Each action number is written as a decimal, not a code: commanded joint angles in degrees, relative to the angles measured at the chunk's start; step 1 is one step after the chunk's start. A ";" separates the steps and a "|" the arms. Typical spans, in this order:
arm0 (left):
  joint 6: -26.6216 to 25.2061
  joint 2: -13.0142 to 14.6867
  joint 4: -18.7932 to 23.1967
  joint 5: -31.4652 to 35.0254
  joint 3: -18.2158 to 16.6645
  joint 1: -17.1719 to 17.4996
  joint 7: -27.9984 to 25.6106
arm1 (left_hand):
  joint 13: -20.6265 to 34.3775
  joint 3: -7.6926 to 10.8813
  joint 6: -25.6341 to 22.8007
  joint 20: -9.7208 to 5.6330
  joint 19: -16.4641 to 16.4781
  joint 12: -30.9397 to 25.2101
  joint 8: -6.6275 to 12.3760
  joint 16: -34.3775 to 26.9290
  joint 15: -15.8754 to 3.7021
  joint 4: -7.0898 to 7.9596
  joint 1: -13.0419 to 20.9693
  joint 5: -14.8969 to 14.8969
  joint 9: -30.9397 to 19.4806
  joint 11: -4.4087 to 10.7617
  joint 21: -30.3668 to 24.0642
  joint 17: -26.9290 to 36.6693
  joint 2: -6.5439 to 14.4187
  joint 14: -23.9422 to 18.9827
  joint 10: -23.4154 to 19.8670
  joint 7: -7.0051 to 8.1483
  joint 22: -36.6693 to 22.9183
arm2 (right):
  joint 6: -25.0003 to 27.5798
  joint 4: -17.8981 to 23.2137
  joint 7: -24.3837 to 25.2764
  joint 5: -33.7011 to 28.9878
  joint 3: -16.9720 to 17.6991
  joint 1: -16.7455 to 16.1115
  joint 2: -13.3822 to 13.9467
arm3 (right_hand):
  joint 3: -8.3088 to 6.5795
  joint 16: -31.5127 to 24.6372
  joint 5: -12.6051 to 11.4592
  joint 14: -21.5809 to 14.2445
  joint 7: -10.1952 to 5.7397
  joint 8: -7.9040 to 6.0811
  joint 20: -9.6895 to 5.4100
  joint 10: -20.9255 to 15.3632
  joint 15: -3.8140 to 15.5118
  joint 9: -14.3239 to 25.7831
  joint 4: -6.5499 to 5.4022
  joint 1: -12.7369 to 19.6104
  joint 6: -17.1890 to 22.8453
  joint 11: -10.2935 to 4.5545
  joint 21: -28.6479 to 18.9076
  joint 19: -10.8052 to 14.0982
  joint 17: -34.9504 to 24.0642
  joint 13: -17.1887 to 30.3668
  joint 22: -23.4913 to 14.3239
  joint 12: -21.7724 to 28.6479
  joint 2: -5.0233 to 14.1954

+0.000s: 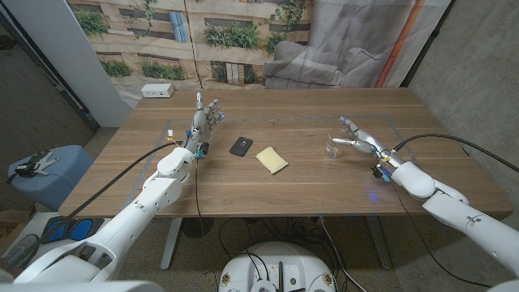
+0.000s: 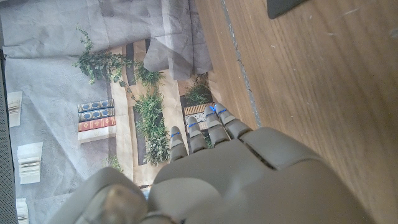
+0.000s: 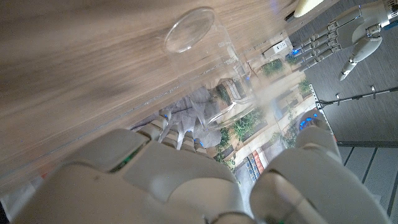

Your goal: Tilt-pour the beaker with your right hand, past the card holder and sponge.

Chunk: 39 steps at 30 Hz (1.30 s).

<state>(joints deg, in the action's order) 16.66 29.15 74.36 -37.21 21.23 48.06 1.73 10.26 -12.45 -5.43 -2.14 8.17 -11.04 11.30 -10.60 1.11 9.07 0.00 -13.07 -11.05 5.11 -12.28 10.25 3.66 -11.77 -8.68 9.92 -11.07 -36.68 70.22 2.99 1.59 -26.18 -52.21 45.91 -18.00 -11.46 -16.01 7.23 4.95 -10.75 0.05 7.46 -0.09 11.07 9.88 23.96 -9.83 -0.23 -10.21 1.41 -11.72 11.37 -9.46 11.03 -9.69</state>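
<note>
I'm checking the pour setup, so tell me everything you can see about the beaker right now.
The beaker is small, clear and colourless, glass or plastic by its look, with a round base and straight walls. It stands upright on the wooden table, right of the yellow sponge, and looks empty as far as the pictures show. The right hand is at it, fingers open beside it; the right wrist view shows it close between fingers and thumb, blurred, but not gripped.

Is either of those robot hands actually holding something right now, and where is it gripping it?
The right hand is open beside the clear beaker, which stands on the table. The left hand holds nothing.
</note>
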 commanded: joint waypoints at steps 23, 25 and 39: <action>-0.01 -0.02 0.01 0.00 0.01 0.00 -0.01 | 0.17 -0.34 -0.16 -0.46 0.49 -0.32 0.19 -0.27 -0.03 -0.07 0.08 -0.23 -0.19 -0.07 -0.42 0.31 1.47 -0.37 -0.53 0.33 -0.16 | -4.98 -11.96 1.71 -2.62 -4.65 5.36 -3.79 | 1.18 -1.21 -1.91 -3.48 0.39 -2.68 -0.86 -4.31 0.95 0.41 0.06 4.49 -6.98 -0.53 -0.85 2.33 0.22 0.56 -0.10 1.67 -0.32; -0.01 -0.02 0.01 0.01 0.01 0.00 -0.02 | 0.17 -0.34 -0.14 -0.44 0.50 -0.33 0.18 -0.26 -0.02 -0.07 0.08 -0.23 -0.19 -0.02 -0.43 0.31 1.47 -0.35 -0.56 0.28 -0.16 | -5.11 -12.10 1.97 -2.64 -4.78 5.33 -3.92 | 1.39 -1.25 -2.04 -3.76 0.08 -3.01 -0.94 -4.92 0.84 0.45 0.00 4.85 -6.22 -0.89 -0.89 2.62 0.24 0.61 -0.10 1.83 -0.34; -0.01 -0.02 -0.01 0.01 0.02 -0.02 -0.01 | 0.17 -0.34 -0.15 -0.44 0.46 -0.32 0.19 -0.26 -0.05 -0.07 0.09 -0.23 -0.19 0.08 -0.41 0.31 1.47 -0.34 -0.54 0.38 -0.16 | -5.19 -11.87 3.40 -1.46 -4.78 4.85 -4.96 | 2.36 -1.38 -2.75 -5.00 -0.84 -4.83 -0.90 -9.04 0.33 0.73 -0.34 6.65 -1.99 -1.27 -1.00 4.26 0.24 0.84 -0.13 2.78 0.05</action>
<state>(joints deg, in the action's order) 16.65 29.14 74.38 -37.21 21.24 48.06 1.71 10.25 -12.45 -5.43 -2.14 8.17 -11.04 11.30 -10.60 1.11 9.07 0.00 -13.07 -11.05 5.11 -12.28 10.25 3.66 -11.77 -8.67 9.92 -11.07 -41.50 58.76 5.86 -1.01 -30.76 -47.23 41.78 -15.86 -12.34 -18.47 2.39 4.60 -15.08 -0.82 -0.85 0.40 11.61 9.49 30.35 -9.92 -1.35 -10.65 5.18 -11.45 11.95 -9.45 13.36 -10.09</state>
